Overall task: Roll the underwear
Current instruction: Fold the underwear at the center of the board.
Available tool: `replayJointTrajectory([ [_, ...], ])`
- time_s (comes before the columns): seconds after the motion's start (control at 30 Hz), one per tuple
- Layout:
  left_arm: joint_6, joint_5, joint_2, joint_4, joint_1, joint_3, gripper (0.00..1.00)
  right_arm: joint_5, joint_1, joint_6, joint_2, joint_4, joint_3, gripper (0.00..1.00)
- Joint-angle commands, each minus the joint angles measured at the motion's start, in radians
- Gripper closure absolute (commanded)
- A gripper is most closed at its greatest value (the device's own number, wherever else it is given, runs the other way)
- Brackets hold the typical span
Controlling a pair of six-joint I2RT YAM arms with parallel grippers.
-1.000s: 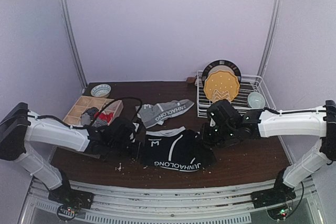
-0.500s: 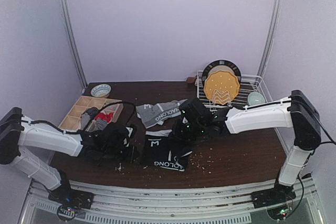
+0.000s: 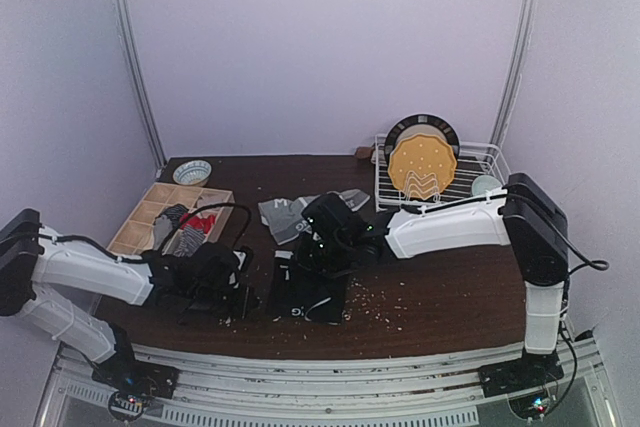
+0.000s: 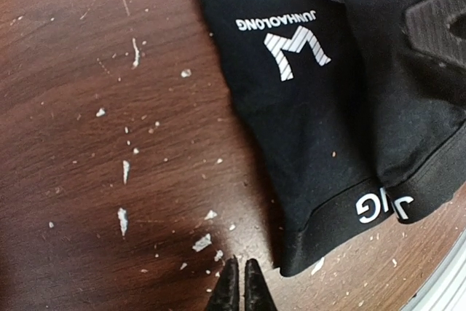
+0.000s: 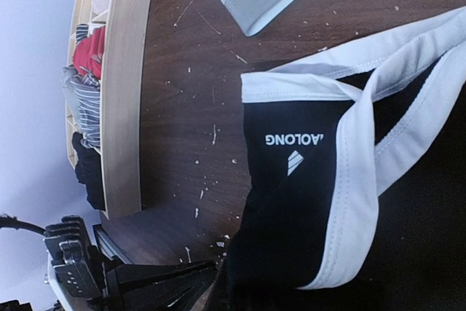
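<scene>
Left pincer (image 4: 240, 287): I'm holding it pressed shut on nothing, tips resting on bare table (image 4: 87, 143) just beside the near edge of the black briefs (image 4: 291, 129). Right pincer (image 3: 322, 245): I'm pinching the folded-over flap of those briefs, mid-table. Free room is lying left of the fold. Organiser tray (image 3: 150, 205) is bounding the far left, dish rack (image 3: 490, 159) the far right. Grey briefs (image 3: 285, 215) are lying just beyond. Print is reading "JUNHAOLONG" over a striped W; the fold is cutting the waistband lettering.

You can read JUNHAOLONG, upside down over a striped W, on the black underwear (image 4: 291, 129); the right wrist view shows only AOLONG.
</scene>
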Motion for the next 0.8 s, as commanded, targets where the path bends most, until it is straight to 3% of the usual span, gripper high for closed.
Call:
replayJointTrajectory([
  [0.0, -0.012, 0.005, -0.026, 0.039, 0.007, -0.021, 0.97, -0.01, 0.006, 0.008, 0.052, -0.013, 0.078, 0.96],
  [0.07, -0.017, 0.001, -0.034, 0.038, 0.007, -0.027, 0.97, -0.019, 0.006, 0.004, 0.084, -0.014, 0.114, 0.84],
  [0.2, -0.028, 0.005, -0.052, 0.028, 0.007, -0.041, 0.94, -0.062, 0.014, -0.027, 0.133, -0.009, 0.189, 0.5],
  [0.3, -0.037, 0.0, -0.1, 0.016, 0.006, -0.061, 0.87, -0.066, 0.032, -0.11, 0.118, -0.053, 0.232, 0.19],
  [0.37, -0.042, -0.008, -0.15, 0.005, 0.004, -0.077, 0.81, -0.061, 0.041, -0.154, 0.089, -0.099, 0.244, 0.09],
  [0.6, -0.024, -0.045, -0.359, -0.114, -0.001, -0.061, 0.43, 0.098, 0.04, -0.331, -0.124, -0.244, 0.105, 0.11],
  [0.7, 0.018, -0.018, -0.35, -0.101, 0.0, -0.014, 0.39, 0.165, 0.014, -0.399, -0.166, -0.291, 0.023, 0.23],
  [0.77, 0.042, -0.006, -0.277, -0.106, 0.0, 0.05, 0.45, 0.175, -0.013, -0.431, -0.165, -0.289, -0.014, 0.33],
])
